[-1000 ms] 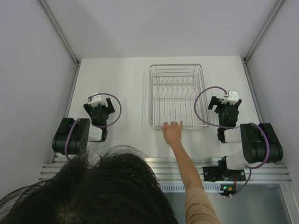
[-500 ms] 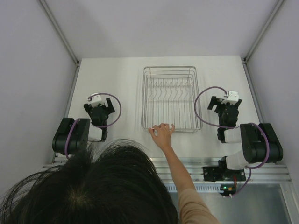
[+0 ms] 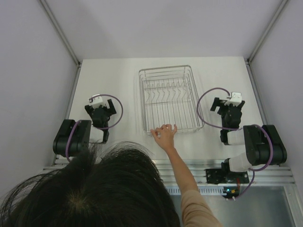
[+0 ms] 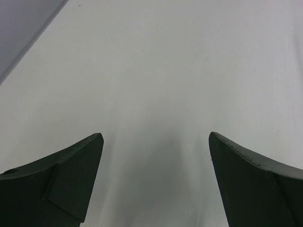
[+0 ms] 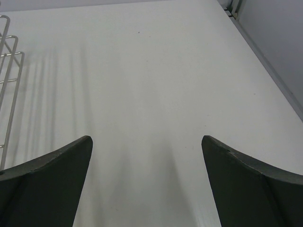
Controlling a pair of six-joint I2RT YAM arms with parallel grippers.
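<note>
A wire dish rack (image 3: pixel 168 99) stands in the middle of the white table (image 3: pixel 118 75). A person's hand (image 3: pixel 164 136) rests on its near rim. My left gripper (image 3: pixel 100 109) sits at the left, folded back near its base, open over bare table (image 4: pixel 156 94) with nothing between its fingers. My right gripper (image 3: pixel 230 109) sits at the right, open and empty too. In the right wrist view the rack's edge (image 5: pixel 8 71) shows at the far left, apart from the fingers (image 5: pixel 52 189).
The person's head (image 3: pixel 85 194) is over my left arm's base, and their arm (image 3: pixel 187 179) reaches in from the near edge between the two arm bases. Grey walls with metal posts (image 3: pixel 61 38) close in the table on both sides. Purple cables (image 3: pixel 206 106) loop beside each wrist.
The hand has slid the dish rack leftward and turned it slightly. The person's head has come further into view. Neither arm has moved.
</note>
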